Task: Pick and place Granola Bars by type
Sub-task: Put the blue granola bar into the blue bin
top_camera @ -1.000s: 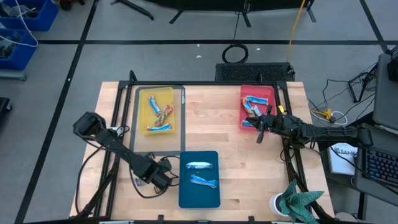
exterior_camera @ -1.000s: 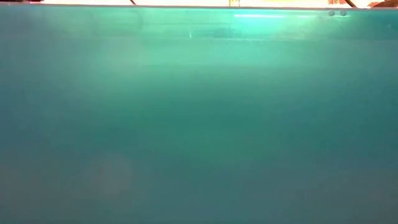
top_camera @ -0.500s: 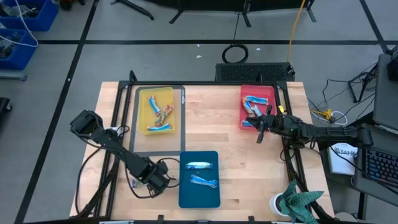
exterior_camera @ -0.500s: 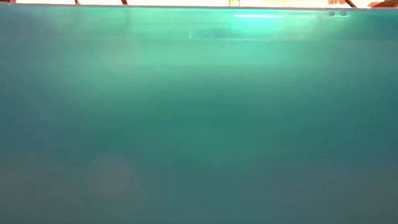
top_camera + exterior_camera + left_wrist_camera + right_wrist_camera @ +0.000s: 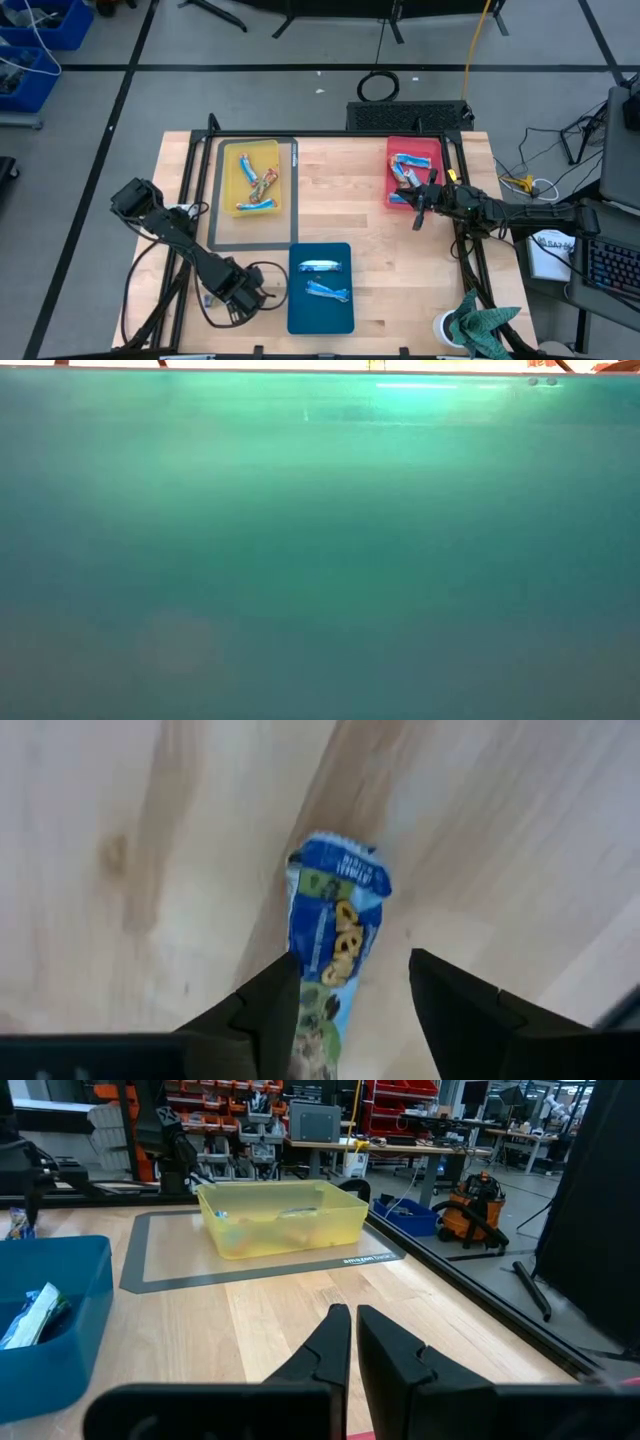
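A blue-and-white granola bar (image 5: pixel 338 925) lies flat on the wooden table, left of the blue tray (image 5: pixel 320 322). My left gripper (image 5: pixel 230 295) is open and points down over it, with one finger (image 5: pixel 265 1010) on each side of the bar's near end. Two blue-and-white bars (image 5: pixel 318 266) (image 5: pixel 328 291) lie in the blue tray. The yellow tray (image 5: pixel 232 165) holds mixed bars (image 5: pixel 258 185), and the red tray (image 5: pixel 425 152) holds more (image 5: pixel 405 166). My right gripper (image 5: pixel 418 215) is shut and empty at the red tray's near edge. My left gripper straddles the bar's near end (image 5: pixel 312 1020) from above with its fingers on either side of the bar. The bar runs close beside one finger, and I cannot tell whether that finger touches it. The bar lies flat on the table.
A grey mat (image 5: pixel 250 238) lies under the yellow tray. A green plant in a white pot sits at the near right corner. The low view (image 5: pixel 320 560) is filled by a blank teal surface. Bare wood lies between the trays (image 5: pixel 340 190).
My left gripper has moved toward the table's left and near edges, away from the blue tray.
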